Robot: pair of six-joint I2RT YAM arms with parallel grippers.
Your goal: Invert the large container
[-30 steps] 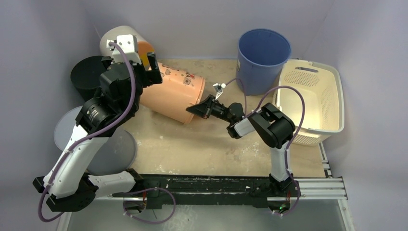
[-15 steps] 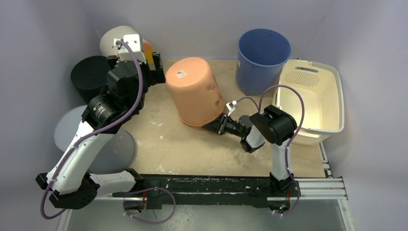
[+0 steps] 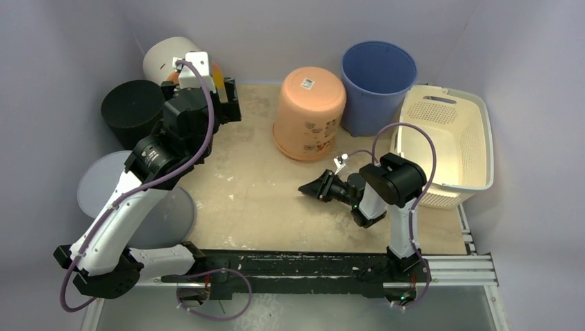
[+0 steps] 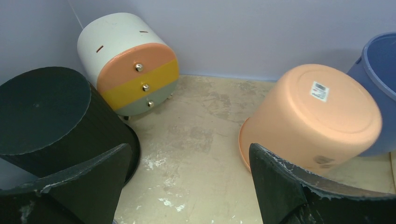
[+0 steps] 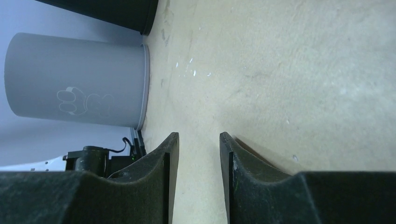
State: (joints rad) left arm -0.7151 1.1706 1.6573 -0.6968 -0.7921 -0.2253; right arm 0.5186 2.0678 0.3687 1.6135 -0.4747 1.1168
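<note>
The large orange container (image 3: pixel 308 110) stands upside down on the table, base up with a white label, rim on the surface, next to the blue bucket. It also shows in the left wrist view (image 4: pixel 317 116), to the right of the jaws. My left gripper (image 3: pixel 231 103) is open wide and empty, to the container's left and apart from it; its view (image 4: pixel 189 149) shows bare table between the jaws. My right gripper (image 3: pixel 307 187) is open by a narrow gap and empty, low over the table in front of the container; its view (image 5: pixel 199 135) shows only table between the jaws.
A blue bucket (image 3: pixel 378 76) stands upright at the back. A cream laundry basket (image 3: pixel 455 138) is at the right. A black cylinder (image 3: pixel 131 103), a white drum with coloured drawers (image 3: pixel 165 58) and a grey bin (image 3: pixel 110 189) stand at the left.
The orange container went from lying on its side, through a tilt, to standing upside down farther back. My right gripper left its rim and drew back. My left gripper barely moved.
</note>
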